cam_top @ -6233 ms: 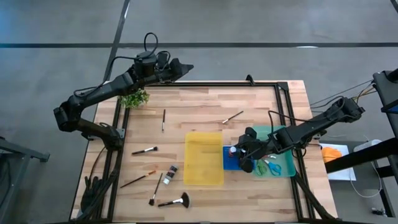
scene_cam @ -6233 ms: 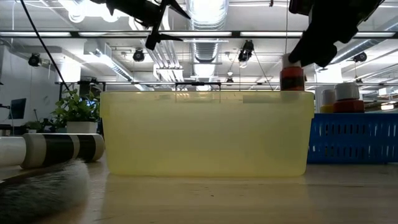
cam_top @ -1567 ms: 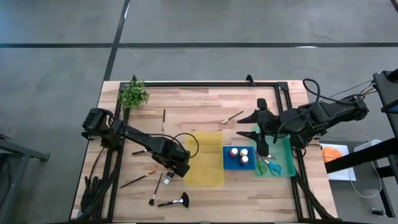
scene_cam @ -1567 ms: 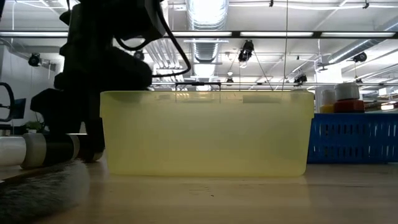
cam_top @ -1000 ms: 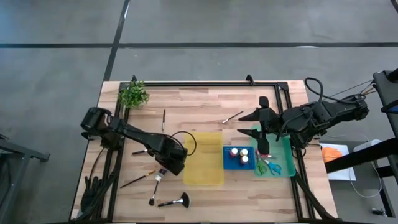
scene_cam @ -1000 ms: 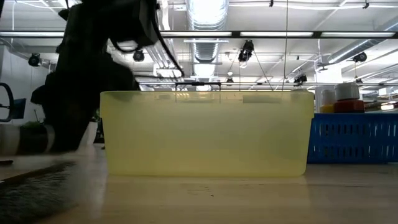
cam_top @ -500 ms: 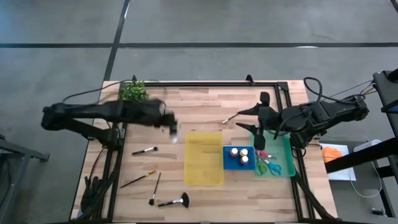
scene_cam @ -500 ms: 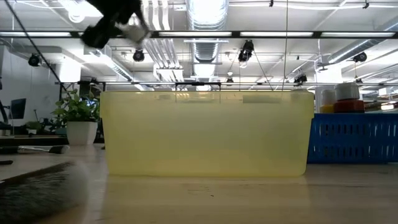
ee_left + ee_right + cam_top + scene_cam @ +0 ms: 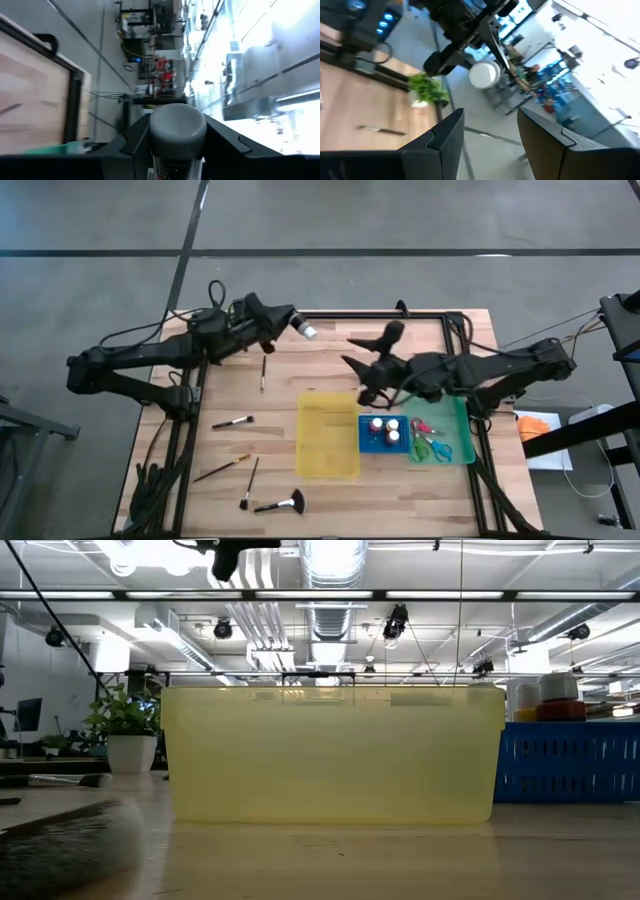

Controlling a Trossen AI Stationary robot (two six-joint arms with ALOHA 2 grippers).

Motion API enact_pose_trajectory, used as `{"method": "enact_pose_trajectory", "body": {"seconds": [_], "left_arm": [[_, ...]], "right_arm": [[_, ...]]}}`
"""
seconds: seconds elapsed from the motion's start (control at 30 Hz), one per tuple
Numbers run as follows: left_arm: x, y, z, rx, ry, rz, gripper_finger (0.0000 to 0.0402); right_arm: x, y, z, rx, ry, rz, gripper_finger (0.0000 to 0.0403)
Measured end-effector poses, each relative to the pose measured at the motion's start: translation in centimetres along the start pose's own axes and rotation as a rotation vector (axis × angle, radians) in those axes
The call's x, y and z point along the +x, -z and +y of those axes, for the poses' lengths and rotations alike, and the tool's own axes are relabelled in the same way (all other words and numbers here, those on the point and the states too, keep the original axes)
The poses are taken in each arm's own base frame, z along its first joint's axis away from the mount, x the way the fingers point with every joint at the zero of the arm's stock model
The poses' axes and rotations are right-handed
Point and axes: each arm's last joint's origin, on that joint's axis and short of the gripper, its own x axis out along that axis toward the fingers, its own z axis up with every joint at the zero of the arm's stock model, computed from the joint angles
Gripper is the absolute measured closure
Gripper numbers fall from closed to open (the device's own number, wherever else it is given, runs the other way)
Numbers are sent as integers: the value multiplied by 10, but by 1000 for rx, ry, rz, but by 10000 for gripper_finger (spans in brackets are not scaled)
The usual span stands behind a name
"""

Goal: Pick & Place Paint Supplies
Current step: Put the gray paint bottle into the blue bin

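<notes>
A white-capped paint bottle (image 9: 303,330) is clamped in the left gripper (image 9: 292,321), raised over the desk's (image 9: 330,365) far edge near its middle; the right gripper (image 9: 372,360) is held empty with fingers parted, above the desk's middle by the yellow tray (image 9: 327,433)

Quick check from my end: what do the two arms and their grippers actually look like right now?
Both arms are dark, near-black jointed links with black cables looping loose along them. The left gripper ends in two black, angular, wedge-shaped fingers. The right gripper has two angular, tapering black fingers with pointed tips. No markings are legible on either.
</notes>
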Motion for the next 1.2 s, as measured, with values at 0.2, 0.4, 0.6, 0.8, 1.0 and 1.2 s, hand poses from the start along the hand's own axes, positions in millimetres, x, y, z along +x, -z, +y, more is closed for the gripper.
{"method": "enact_pose_trajectory", "body": {"seconds": [0.2,0.4,0.6,0.8,1.0,1.2], "left_arm": [[17,7,-5,-56,59,0,249],[25,10,-9,-72,77,20,250],[24,11,-10,-78,84,26,250],[25,16,-10,-80,84,44,250],[25,18,-9,-81,80,53,250],[25,19,-9,-81,79,54,250]], "right_arm": [[27,2,7,-27,71,-8,220],[38,-1,8,-51,102,-21,220],[45,-8,3,-70,174,-47,220],[52,-7,5,-76,164,-51,220],[52,-8,6,-78,158,-56,220],[53,-8,6,-76,157,-58,221]]}}
